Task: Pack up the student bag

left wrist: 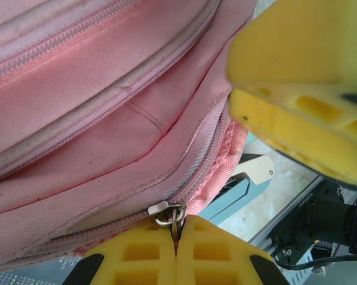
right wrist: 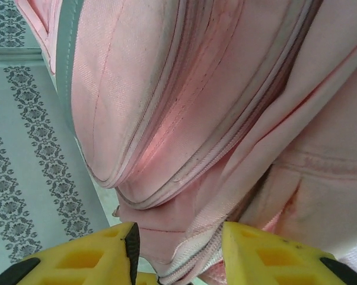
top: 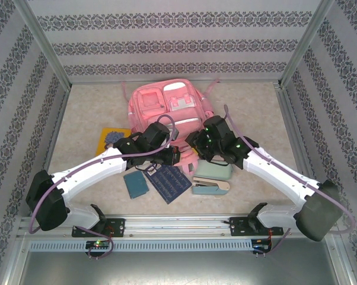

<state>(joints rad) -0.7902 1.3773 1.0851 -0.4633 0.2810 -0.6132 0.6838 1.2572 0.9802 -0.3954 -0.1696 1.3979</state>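
Bag (top: 166, 104) is lying flat mid-table with its front pockets up and its long axis running straight away from the arm bases. Both grippers are bunched at its near end, so everything that matters is right at that edge. Left gripper (left wrist: 177, 222) is the one in business: its yellow fingers (left wrist: 140, 255) are pressed together with the little metal zip pull (left wrist: 166, 212) pinched between the tips. From there the zip track heads up and to the right in the left wrist view, curving round the bag's corner. So I'd guess any unzipping pull has to follow that line rather than go straight back. Right gripper (right wrist: 179, 237) sits just beside it, a touch further right, with its fingers (right wrist: 83, 261) apart and straddling a fold of the bag's lower edge. There's a sliver of daylight on one side of the fabric, so I wouldn't call that a grip. My read is it's there to brace the bag while the left one runs the zip. Bag itself is soft pink woven fabric with pale trim, a bit grubby along the seams, and floppy enough that it'll probably bunch up if nothing holds it. Stuff to pack waits nearer the bases: what looks like a stapler (top: 211, 181), a blue pad (top: 171, 183), a teal book (top: 136, 183), and a yellow card (top: 110, 139) off to the left.
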